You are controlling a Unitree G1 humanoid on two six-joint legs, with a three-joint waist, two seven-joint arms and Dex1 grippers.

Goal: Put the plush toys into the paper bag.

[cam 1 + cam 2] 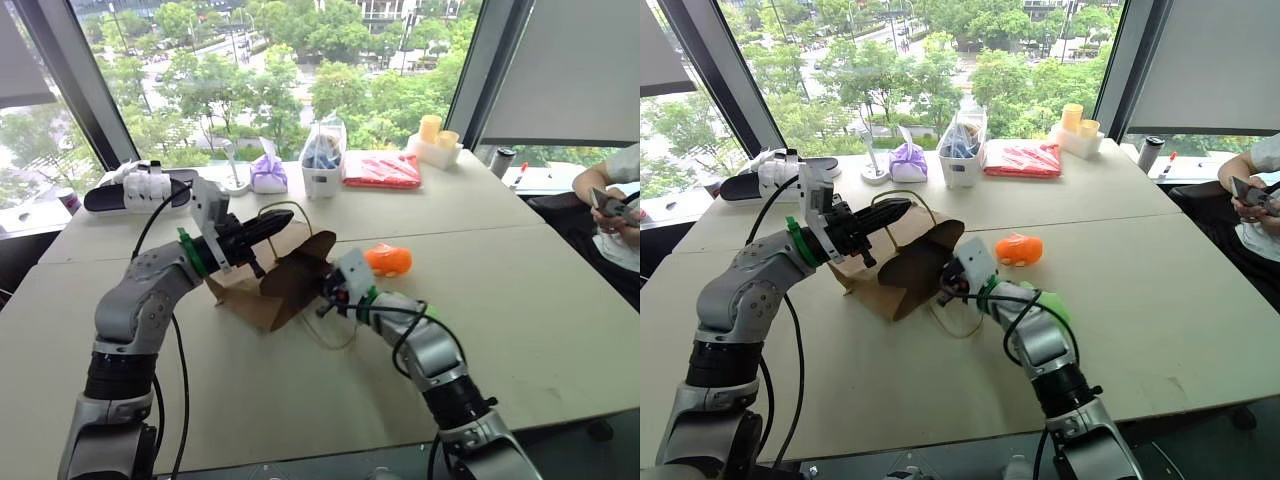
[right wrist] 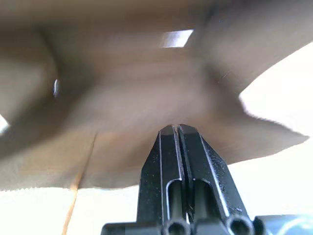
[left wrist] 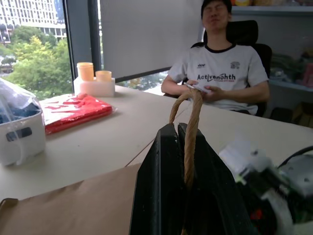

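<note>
**Paper bag held up by one string handle, toys outside it**

Paper bag: the plain brown kraft paper bag (image 1: 268,283) lay tipped on the pale table (image 1: 520,300), its open mouth turned toward the right arm. Left gripper (image 3: 177,128): fingers pressed fully together on the bag's cream string handle (image 3: 188,127), which looped up over the fingertips; the gripper sat above the bag's upper edge. Right gripper (image 2: 177,128): black fingers (image 2: 164,147) close together, only a hairline gap between them, nothing visibly held; the tips pointed into the bag's mouth, brown paper just ahead of them. A second string handle (image 1: 335,335) trailed loose on the table beneath the right wrist.

Orange pumpkin-like plush toy (image 1: 388,260) lay on the table just beside the bag, outside it, near the right wrist. Bright green plush toy (image 1: 1052,305) showed partly behind the right forearm, on the table.

Far edge of table: purple tied pouch (image 1: 268,173), flat red packet (image 1: 380,168), clear plastic bag with blue contents (image 1: 322,152). A seated person (image 3: 217,73) was at the table's right end.
</note>
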